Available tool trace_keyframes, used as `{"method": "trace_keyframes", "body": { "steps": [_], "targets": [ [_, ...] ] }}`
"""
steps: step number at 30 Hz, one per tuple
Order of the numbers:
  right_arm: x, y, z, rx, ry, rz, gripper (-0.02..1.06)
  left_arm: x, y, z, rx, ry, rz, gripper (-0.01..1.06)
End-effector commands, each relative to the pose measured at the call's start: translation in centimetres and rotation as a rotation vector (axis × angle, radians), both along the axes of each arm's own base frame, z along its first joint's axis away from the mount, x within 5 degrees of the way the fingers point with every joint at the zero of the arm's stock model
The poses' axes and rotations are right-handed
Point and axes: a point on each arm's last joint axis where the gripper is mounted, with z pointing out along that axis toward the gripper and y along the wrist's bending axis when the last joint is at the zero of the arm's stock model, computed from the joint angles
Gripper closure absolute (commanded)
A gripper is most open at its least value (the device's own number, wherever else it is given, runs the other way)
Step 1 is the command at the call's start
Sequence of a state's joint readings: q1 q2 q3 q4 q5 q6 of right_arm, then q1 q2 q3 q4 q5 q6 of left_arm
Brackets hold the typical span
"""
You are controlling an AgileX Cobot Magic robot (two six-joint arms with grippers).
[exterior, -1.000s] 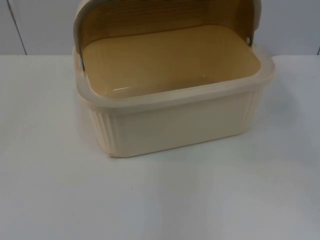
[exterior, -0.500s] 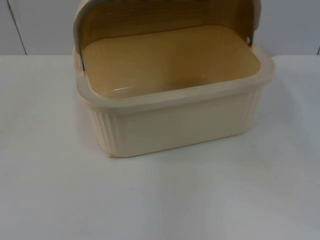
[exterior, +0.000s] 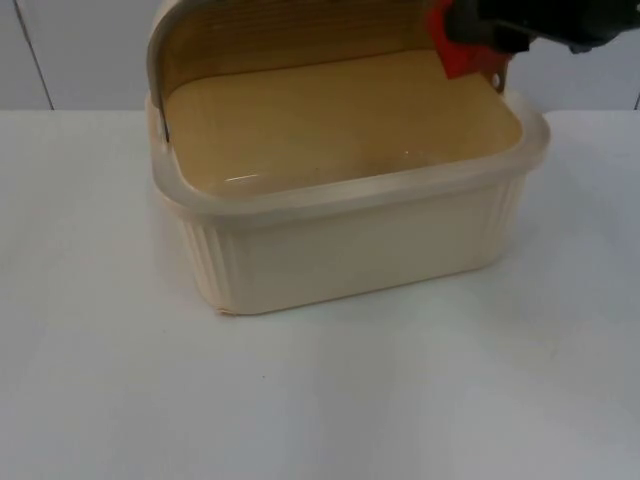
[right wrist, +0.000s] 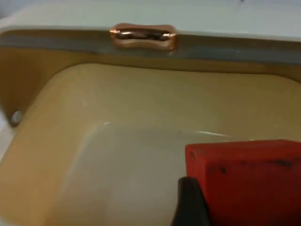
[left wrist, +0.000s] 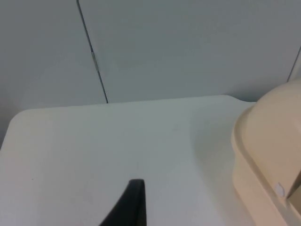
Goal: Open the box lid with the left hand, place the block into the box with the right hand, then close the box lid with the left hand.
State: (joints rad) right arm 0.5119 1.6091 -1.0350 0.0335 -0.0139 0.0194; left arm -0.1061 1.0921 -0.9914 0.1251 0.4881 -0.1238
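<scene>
A cream ribbed box stands on the table with its lid swung up at the back. Its tan inside holds nothing. My right gripper reaches in from the upper right, shut on a red block that hangs over the box's back right corner. In the right wrist view the red block sits beside a black fingertip, above the box floor and facing the lid's copper handle. My left gripper waits over the table, off to the side of the box.
The white table top stretches in front of and to both sides of the box. A grey partition wall closes the table's far edge right behind the raised lid.
My right gripper has come into the top view from the upper right, carrying the red block over the box's back right corner. The box and lid have not moved.
</scene>
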Motion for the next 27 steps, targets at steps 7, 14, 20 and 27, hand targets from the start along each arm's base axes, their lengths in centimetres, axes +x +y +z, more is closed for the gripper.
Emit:
{"method": "trace_keyframes", "body": {
  "steps": [7,14,20,27],
  "targets": [
    [2.3,0.8,-2.9,-0.002,-0.092,0.005,1.04,-0.1,0.1,0.1,-0.001,-0.011,0.005,0.04],
    [4.1,1.7,-4.8,-0.004,-0.086,0.003,1.04,-0.1,0.1,0.1,-0.001,-0.011,0.005,0.04],
    [5.5,2.5,-5.5,-0.006,-0.08,0.002,1.04,-0.1,0.1,0.1,-0.001,-0.011,0.005,0.04],
    [6.3,2.9,-6.8,-0.027,-0.036,0.003,0.9,-0.1,0.1,-0.1,-0.001,-0.004,0.005,0.04]
  ]
}}
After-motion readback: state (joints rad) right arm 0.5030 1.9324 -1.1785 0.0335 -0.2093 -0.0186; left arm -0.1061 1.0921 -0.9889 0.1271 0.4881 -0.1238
